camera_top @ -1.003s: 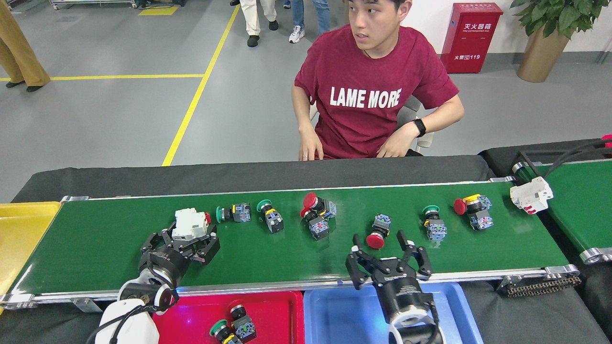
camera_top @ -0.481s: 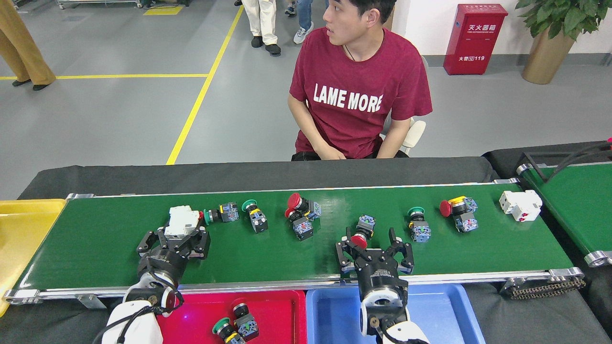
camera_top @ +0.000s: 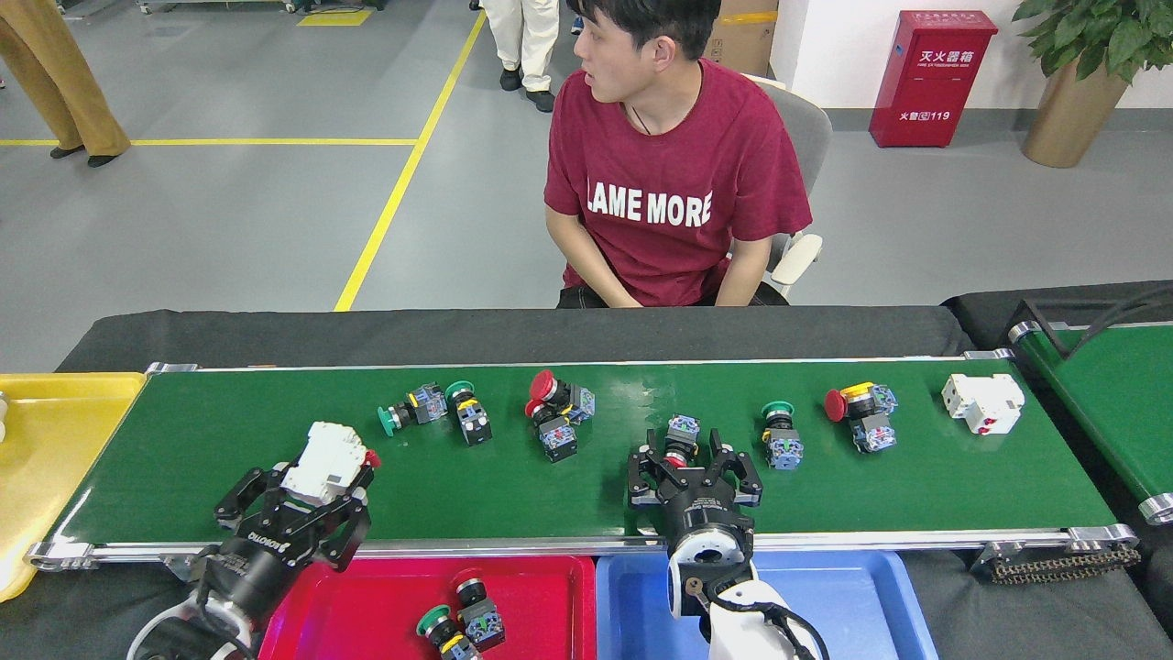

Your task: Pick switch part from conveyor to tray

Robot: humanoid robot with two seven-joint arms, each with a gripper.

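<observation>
Right now the left gripper (camera_top: pixel 316 490) is clenched on a white breaker part (camera_top: pixel 325 460), held over the near edge of the conveyor (camera_top: pixel 183 440), at about 7 o'clock in the head view. At 6 o'clock the right gripper (camera_top: pixel 694 463) sits on the belt with its fingers closing round the red button switch part (camera_top: pixel 679 443), whose blue-grey body points away toward 12 o'clock. Other switch parts lie farther along the belt: a green-capped pair (camera_top: pixel 438 411) at 10 o'clock from the right gripper, a red-capped pair (camera_top: pixel 554 412) near it, a green one (camera_top: pixel 781 435) just to its 2 o'clock. A red tray (camera_top: pixel 367 605) and a blue tray (camera_top: pixel 852 605) sit below the belt, two switches (camera_top: pixel 463 623) in the red one
</observation>
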